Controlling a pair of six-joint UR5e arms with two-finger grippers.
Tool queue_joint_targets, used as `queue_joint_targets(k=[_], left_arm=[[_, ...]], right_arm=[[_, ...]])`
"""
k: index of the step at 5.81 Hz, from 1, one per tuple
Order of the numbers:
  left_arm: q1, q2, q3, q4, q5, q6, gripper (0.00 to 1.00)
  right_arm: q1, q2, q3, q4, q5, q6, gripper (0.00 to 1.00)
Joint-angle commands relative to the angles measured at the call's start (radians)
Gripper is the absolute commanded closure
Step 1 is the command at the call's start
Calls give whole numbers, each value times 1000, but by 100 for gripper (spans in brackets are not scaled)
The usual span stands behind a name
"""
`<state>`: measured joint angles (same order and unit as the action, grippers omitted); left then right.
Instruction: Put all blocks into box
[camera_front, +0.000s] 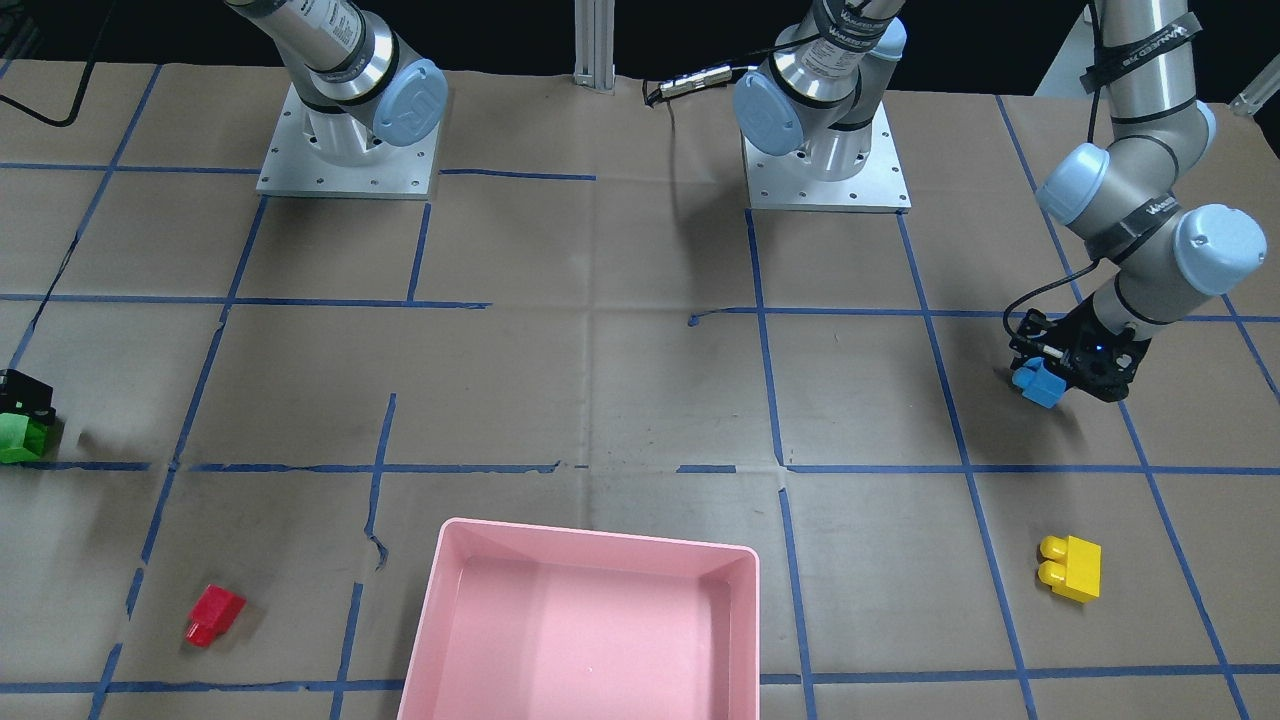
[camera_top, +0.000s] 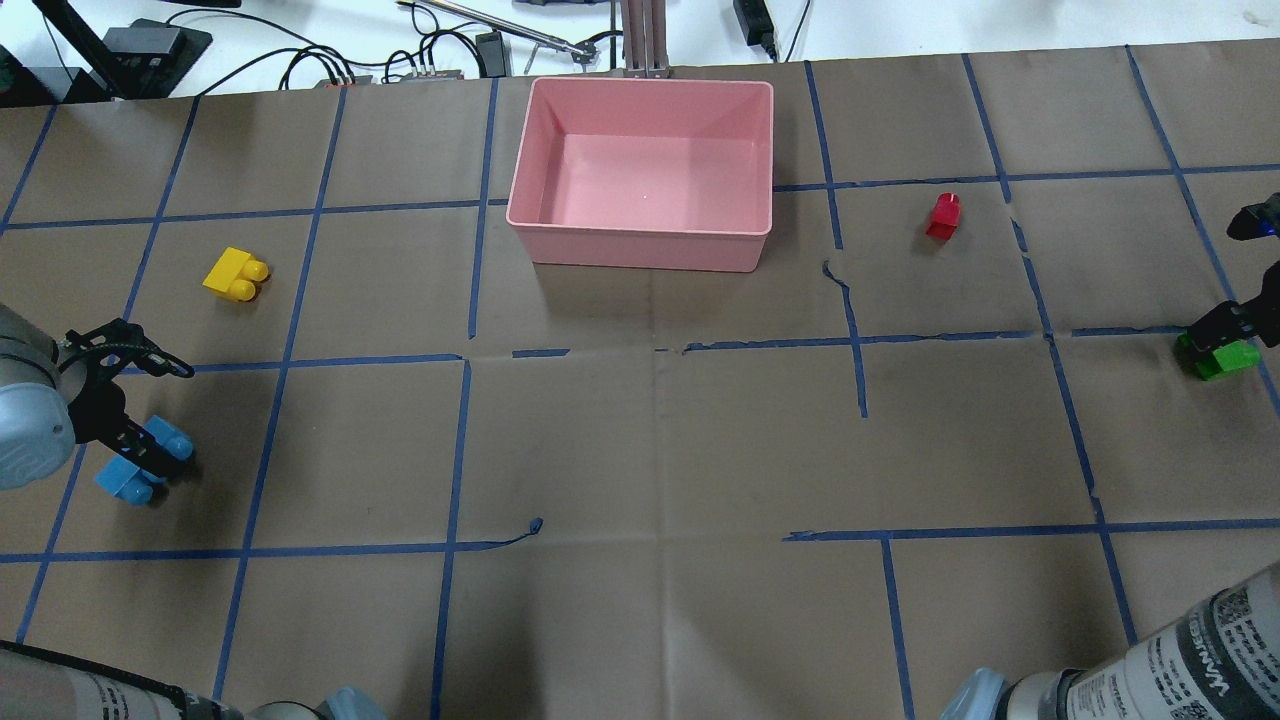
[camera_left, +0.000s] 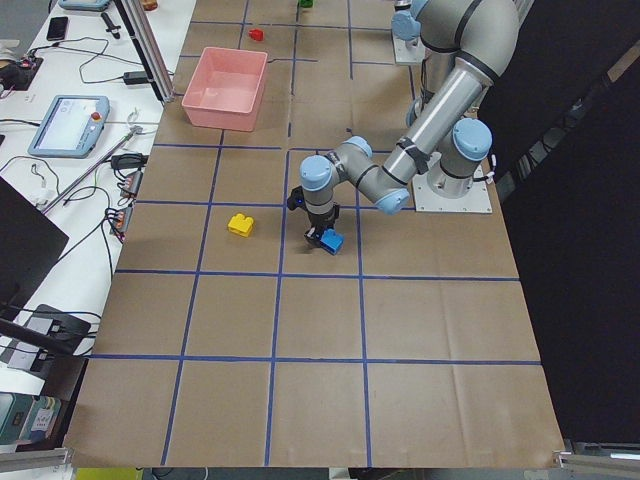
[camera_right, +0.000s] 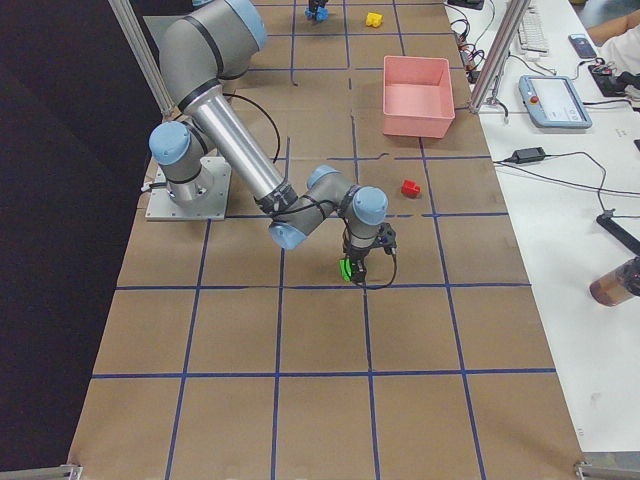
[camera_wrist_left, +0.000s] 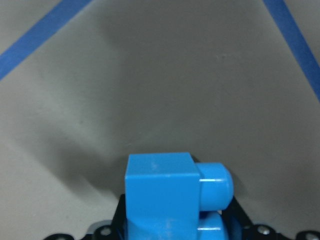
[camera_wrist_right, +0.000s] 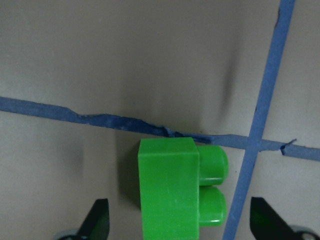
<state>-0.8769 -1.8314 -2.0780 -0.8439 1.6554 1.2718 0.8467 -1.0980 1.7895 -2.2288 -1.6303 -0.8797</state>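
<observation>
My left gripper (camera_front: 1052, 376) is shut on the light blue block (camera_front: 1038, 383), low over the table at my far left; the block fills the bottom of the left wrist view (camera_wrist_left: 160, 195). My right gripper (camera_top: 1228, 342) is open at my far right, its fingers either side of the green block (camera_wrist_right: 170, 190), which rests on the paper (camera_top: 1220, 358). The yellow block (camera_top: 235, 275) lies beyond my left gripper. The red block (camera_top: 944, 215) lies right of the pink box (camera_top: 640, 250). The box holds nothing.
Brown paper with a blue tape grid covers the table. The two arm bases (camera_front: 345, 150) (camera_front: 825, 160) stand on my side. Cables and gear (camera_top: 420, 65) lie past the far edge behind the box.
</observation>
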Motion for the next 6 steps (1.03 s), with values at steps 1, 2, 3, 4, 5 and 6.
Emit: queue_joint_targets(k=[1, 2, 3, 4, 5, 6], left_arm=[[-162, 44, 197, -216, -13, -125, 100], [-277, 22, 358, -395, -16, -319, 100], [-383, -20, 501, -479, -72, -498, 100], [-490, -95, 615, -500, -80, -590, 100], [-599, -189, 744, -500, -82, -647, 100], [-690, -291, 868, -503, -74, -652, 100]], right_arm=[[0, 23, -2, -5, -3, -2, 0], [0, 26, -2, -24, -3, -2, 2], [0, 26, -1, -35, -3, 1, 18], [0, 24, -2, -35, -5, -1, 43], [0, 23, -2, -35, -5, -5, 57], [0, 17, -5, -31, -5, -2, 62]])
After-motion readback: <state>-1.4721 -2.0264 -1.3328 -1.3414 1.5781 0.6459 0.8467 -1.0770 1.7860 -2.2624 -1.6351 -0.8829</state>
